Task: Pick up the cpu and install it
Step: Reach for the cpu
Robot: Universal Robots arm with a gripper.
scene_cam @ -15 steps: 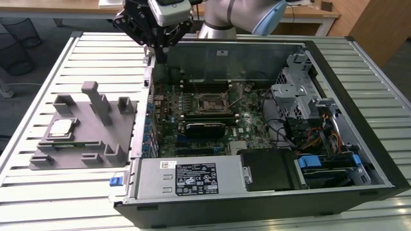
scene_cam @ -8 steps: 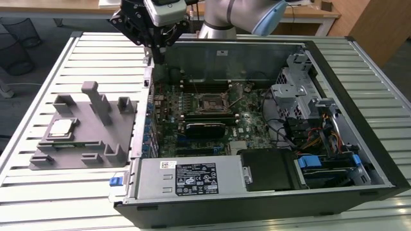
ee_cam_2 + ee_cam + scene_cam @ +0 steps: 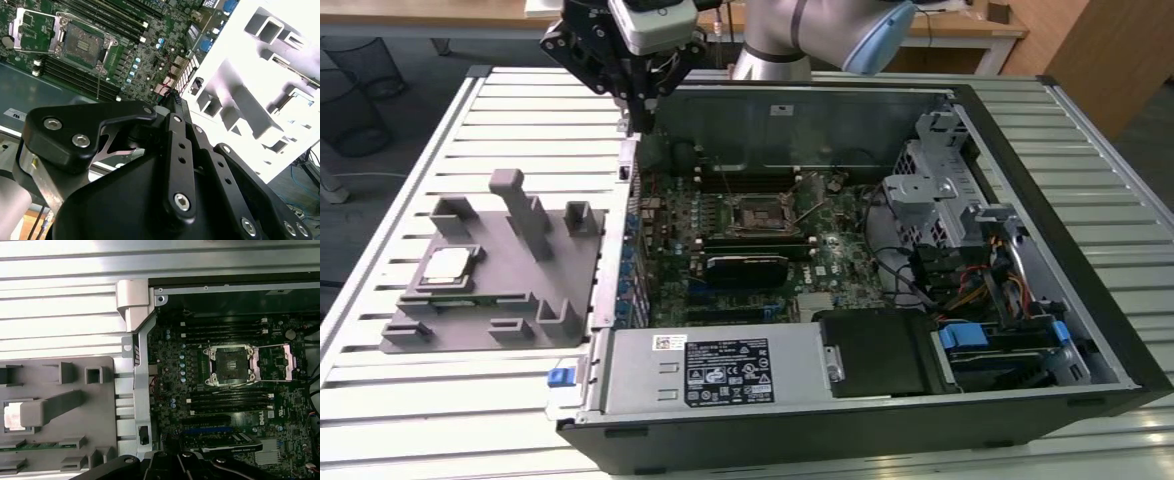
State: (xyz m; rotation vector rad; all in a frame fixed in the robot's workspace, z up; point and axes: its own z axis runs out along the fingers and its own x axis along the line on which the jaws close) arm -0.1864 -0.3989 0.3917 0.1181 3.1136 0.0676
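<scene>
The cpu (image 3: pixel 447 265), a pale silvery square, lies in a recess of the grey holder block (image 3: pixel 520 300) at the exterior view's left. In the first wrist view the cpu (image 3: pixel 11 416) is partly hidden behind a grey post of the block (image 3: pixel 95 400). The black socket (image 3: pixel 761 213) on the motherboard stands empty (image 3: pixel 230 365), with its metal frame flipped open beside it. My gripper (image 3: pixel 643 112) hangs above the far left corner of the computer case, high over both, shut with nothing in it. Its black linkage (image 3: pixel 172 150) converges to a narrow tip.
The open computer case (image 3: pixel 1107 330) lies on a slatted white table (image 3: pixel 427 420). A silver power supply (image 3: pixel 714 370) and a black drive bay (image 3: pixel 881 350) sit near the front. A green memory stick (image 3: pixel 45 445) rests in the block. Cables crowd the case's right side.
</scene>
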